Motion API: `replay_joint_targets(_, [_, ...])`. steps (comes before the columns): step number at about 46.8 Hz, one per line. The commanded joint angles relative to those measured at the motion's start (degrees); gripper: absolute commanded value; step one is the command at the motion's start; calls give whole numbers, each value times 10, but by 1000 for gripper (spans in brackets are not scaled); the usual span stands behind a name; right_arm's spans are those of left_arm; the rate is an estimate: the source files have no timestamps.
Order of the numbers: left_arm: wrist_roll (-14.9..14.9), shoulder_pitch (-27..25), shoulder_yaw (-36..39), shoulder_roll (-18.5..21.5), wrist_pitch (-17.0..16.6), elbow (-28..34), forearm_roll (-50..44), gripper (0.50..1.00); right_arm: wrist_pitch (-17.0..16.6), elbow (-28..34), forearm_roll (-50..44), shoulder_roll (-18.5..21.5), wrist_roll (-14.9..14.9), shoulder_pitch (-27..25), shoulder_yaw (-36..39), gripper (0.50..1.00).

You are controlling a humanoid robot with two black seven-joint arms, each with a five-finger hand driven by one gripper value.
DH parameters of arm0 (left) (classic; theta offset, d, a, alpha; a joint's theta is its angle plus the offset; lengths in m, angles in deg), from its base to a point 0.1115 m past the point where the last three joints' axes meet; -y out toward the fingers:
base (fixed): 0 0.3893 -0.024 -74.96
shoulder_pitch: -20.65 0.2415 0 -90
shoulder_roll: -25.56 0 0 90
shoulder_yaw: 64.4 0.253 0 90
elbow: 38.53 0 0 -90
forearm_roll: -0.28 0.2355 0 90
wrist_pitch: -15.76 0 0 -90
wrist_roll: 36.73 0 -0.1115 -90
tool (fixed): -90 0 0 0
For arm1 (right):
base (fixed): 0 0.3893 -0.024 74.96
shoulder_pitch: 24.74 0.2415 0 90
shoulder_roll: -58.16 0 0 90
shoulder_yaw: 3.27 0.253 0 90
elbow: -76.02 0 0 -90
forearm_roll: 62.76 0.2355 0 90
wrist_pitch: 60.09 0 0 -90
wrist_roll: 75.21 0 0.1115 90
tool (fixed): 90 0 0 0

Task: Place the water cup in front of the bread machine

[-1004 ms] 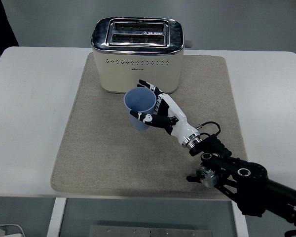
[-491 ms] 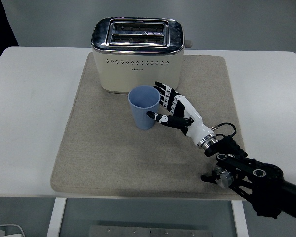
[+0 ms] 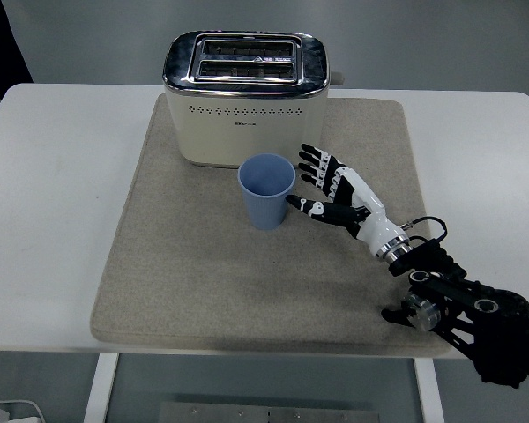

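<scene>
A blue water cup [image 3: 266, 190] stands upright on the beige mat [image 3: 194, 264], just in front of the cream and chrome bread machine [image 3: 244, 97]. My right hand [image 3: 331, 187] is just right of the cup, fingers spread and open, holding nothing, a small gap from the cup's side. The right arm [image 3: 458, 308] comes in from the lower right. The left arm is out of view.
The mat lies on a white table [image 3: 53, 194]. A dark shape, maybe a person's clothing [image 3: 4, 53], shows at the top left edge.
My right hand has let go of the cup and drawn back to the right. The cup has shifted slightly right and now stands free on the mat.
</scene>
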Motion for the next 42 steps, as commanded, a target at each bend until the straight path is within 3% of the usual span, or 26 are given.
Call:
replay_joint_targets(1, [0,0,0,0,1,0,0,1000,0,0,1,-10,0,2,-1,924])
replay_joint_targets(8, [0,0,0,0,0,0,0,1000,-3,1,16,-40,0,7,-1,924])
replay_joint_targets(19, [0,-1,1,0,1,0,0,1000,-36,6,77,-94,-3,22,18,924])
replay_joint_targets(34, [0,0,0,0,1,0,0,1000,-50,11,152,-112,-126,37,63,924])
replay_joint_targets(42, [0,0,0,0,0,0,0,1000,-51,11,192,-109,-165,60,64,924])
